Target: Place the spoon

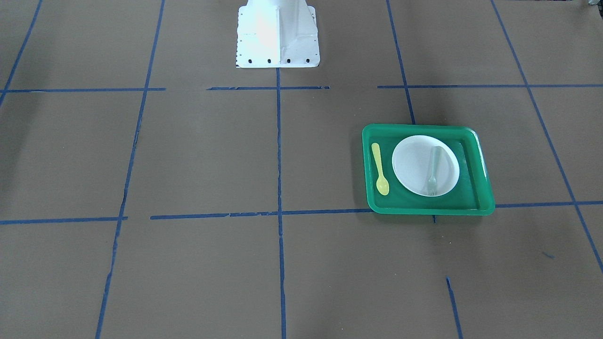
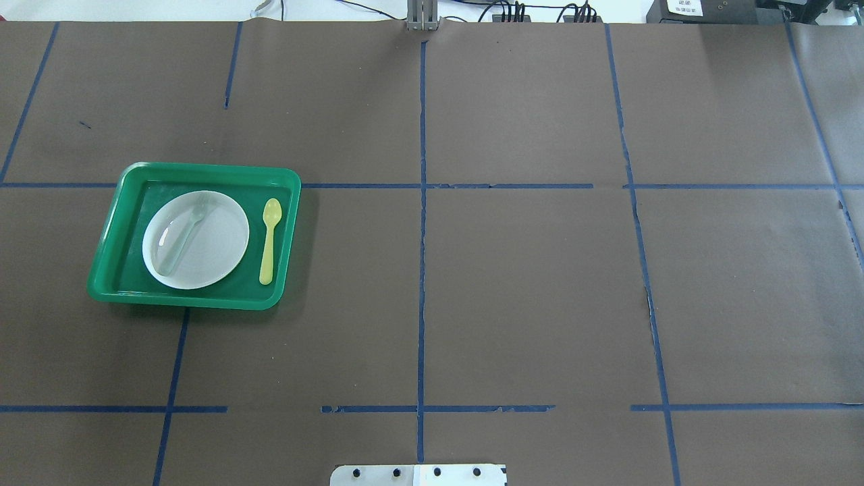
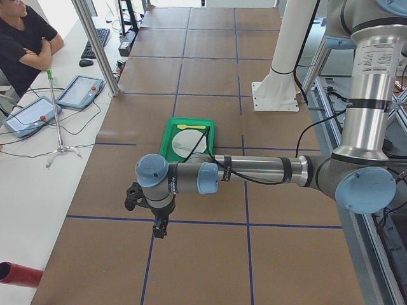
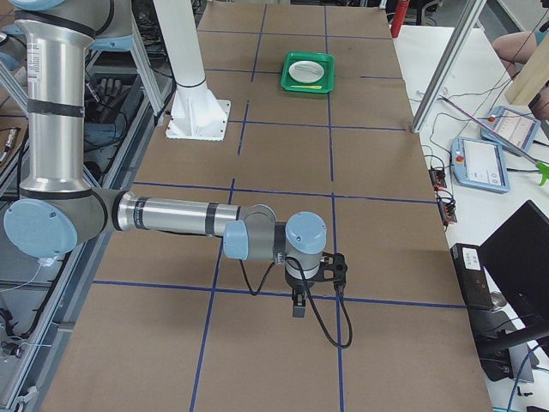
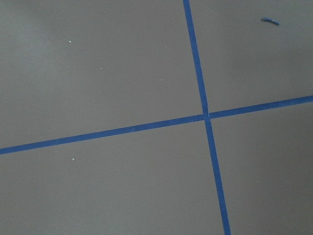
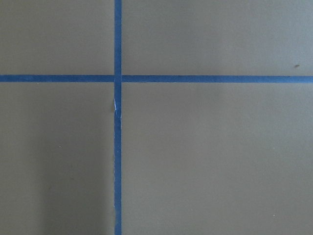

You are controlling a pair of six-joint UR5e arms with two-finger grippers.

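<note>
The yellow spoon (image 2: 270, 241) lies flat in the green tray (image 2: 108, 250), on the tray floor beside the white plate (image 2: 209, 243), bowl end pointing away from the robot. It also shows in the front view (image 1: 379, 169). A pale translucent fork (image 2: 181, 239) lies on the plate. My left gripper (image 3: 156, 225) hangs over the table well away from the tray, pointing down. My right gripper (image 4: 298, 305) hangs over the table's far right part. Both show only in the side views, so I cannot tell whether they are open or shut. The wrist views show only brown paper and blue tape.
The table is covered in brown paper with a blue tape grid (image 2: 422, 270). The robot's white base (image 1: 278, 35) stands at the table's edge. An operator (image 3: 25, 38) and control tablets (image 3: 79, 92) are beside the table on a white bench.
</note>
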